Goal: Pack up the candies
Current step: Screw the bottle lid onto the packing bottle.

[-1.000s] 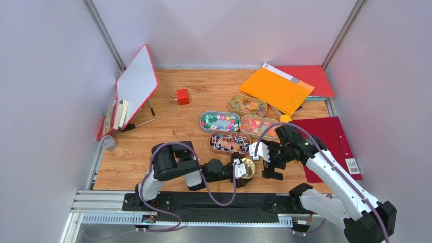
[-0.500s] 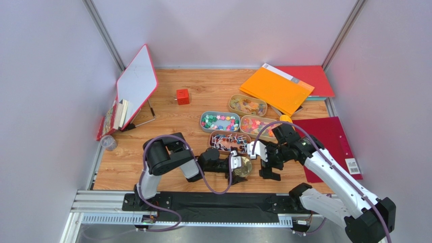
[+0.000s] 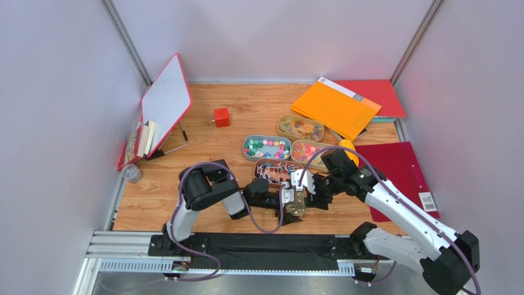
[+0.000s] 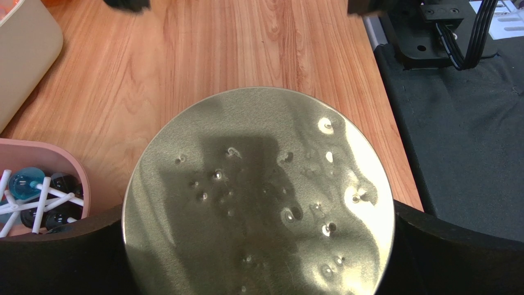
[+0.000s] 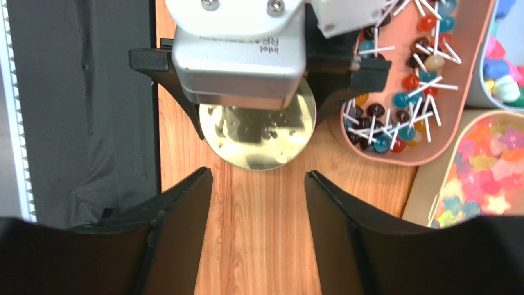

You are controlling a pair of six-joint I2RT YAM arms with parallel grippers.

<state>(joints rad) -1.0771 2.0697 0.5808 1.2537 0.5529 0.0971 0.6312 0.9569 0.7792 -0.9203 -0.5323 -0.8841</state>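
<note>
Moved: the right gripper (image 5: 257,175) has swung leftward up to the gold lid (image 5: 258,144), its fingers nearer each other than a second ago; the left gripper (image 4: 258,212) and the lid have shifted slightly leftward.
Left pincer: open around the lid, one black finger against each side of its rim.
Right pincer: fingers apart, bare wood between them, tips just short of the lid's edge.
Candies (image 3: 266,147): in four oval trays behind the lid; the pink tray (image 4: 49,157) of lollipops (image 5: 393,104) lies just beside it.
Both wrists: the lid's shiny dimpled face.
Right wrist only: the other arm's grey camera housing (image 5: 240,55) covering the lid's far part; star gummies (image 5: 483,172) beyond the lollipops.
Top only: red cube (image 3: 221,117), whiteboard (image 3: 166,101) and orange folder (image 3: 335,109), all well behind the lid.
In the way: both grippers crowd the lid from above, and the right one overlaps the pink tray.
</note>
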